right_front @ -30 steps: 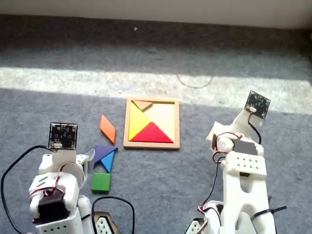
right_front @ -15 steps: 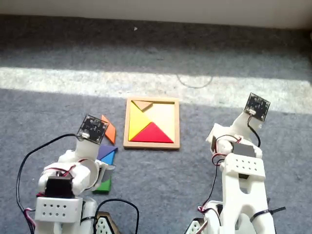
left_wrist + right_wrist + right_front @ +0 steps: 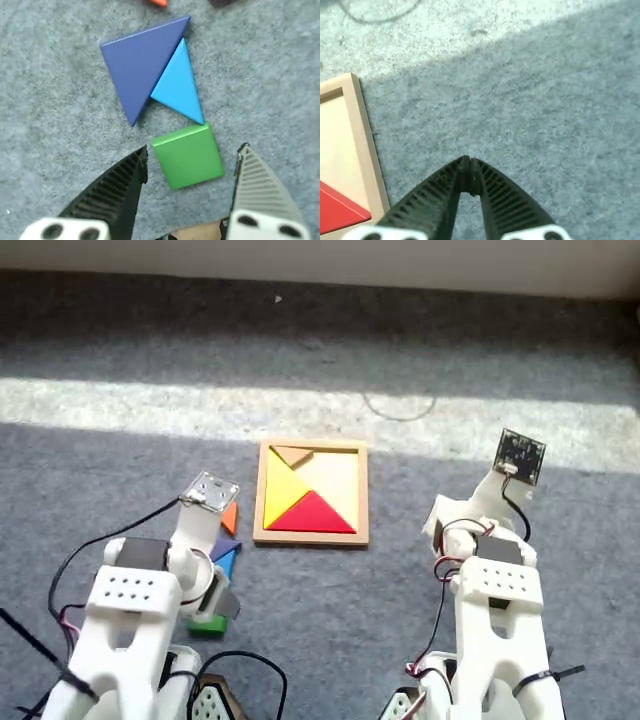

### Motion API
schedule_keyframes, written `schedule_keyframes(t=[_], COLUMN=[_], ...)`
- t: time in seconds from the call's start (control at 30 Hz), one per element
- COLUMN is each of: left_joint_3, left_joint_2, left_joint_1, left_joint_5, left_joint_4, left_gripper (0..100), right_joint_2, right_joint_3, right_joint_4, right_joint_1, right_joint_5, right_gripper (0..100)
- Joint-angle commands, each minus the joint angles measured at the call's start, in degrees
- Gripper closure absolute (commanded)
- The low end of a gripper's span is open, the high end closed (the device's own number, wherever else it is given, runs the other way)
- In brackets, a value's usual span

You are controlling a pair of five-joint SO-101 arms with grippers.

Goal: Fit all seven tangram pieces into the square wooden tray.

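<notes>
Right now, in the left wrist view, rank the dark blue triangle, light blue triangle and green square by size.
1. dark blue triangle
2. green square, close behind; nearer the camera, so unsure
3. light blue triangle, clearly smallest

Orange piece [image 3: 156, 2] cut by frame edge, green square [image 3: 205, 626] half under left arm, tray [image 3: 364, 140] cropped

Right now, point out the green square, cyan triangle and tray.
green square [image 3: 188, 157], left wrist view, its middle.
cyan triangle [image 3: 179, 86], left wrist view, its middle.
tray [image 3: 312, 538], high view, near rim.
</notes>
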Motion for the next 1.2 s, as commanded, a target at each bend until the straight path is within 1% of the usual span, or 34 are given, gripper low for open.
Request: schedule_keyframes(t=[0.0, 0.13, 0.2, 0.4, 0.5, 0.57, 0.6, 0.73, 0.93, 1.07, 1.17], left_joint_3=[0.2, 0.7, -0.4, -2.6, -2.7, -2.7, -2.7, -2.9, -4.1, -11.1, -17.2], left_joint_2=[7.1, 14.3, 17.3, 22.4, 20.6, 18.2, 16.6, 7.0, -6.9, -8.5, -5.2], left_joint_1=[0.8, 0.5, -0.6, -0.4, -0.4, -0.4, -0.4, -0.4, -0.4, 0.0, 3.7], left_joint_5=[-0.4, -0.1, -0.1, -0.4, -0.4, -0.4, -0.4, -0.4, -0.4, -0.4, -0.4], left_joint_4=[-5.6, -9.5, -9.8, -9.8, -9.7, -9.6, -9.5, -4.7, -1.5, 0.4, 1.8], left_gripper=[72, 72, 73, 88, 96, 100, 100, 99, 99, 99, 99], right_joint_2=[-1.6, -1.6, -1.6, -1.6, -1.6, -1.6, -1.6, -1.6, -1.6, -1.6, -1.7], right_joint_3=[-0.3, -0.3, -0.3, -0.3, -0.3, -0.3, -0.3, -0.3, -0.3, -0.3, -0.3], right_joint_4=[-1.0, -1.0, -1.0, -1.0, -1.0, -1.0, -1.0, -1.0, -1.0, -1.0, -1.0], right_joint_1=[0.6, 0.6, 0.7, 0.7, 0.7, 0.7, 0.7, 0.7, 0.7, 0.7, 0.7], right_joint_5=[0.6, 0.6, 0.7, 0.7, 0.7, 0.7, 0.7, 0.7, 0.7, 0.7, 0.7], right_gripper=[98.8, 98.8, 98.8, 98.8, 98.8, 98.8, 98.8, 98.8, 98.8, 98.8, 98.8])
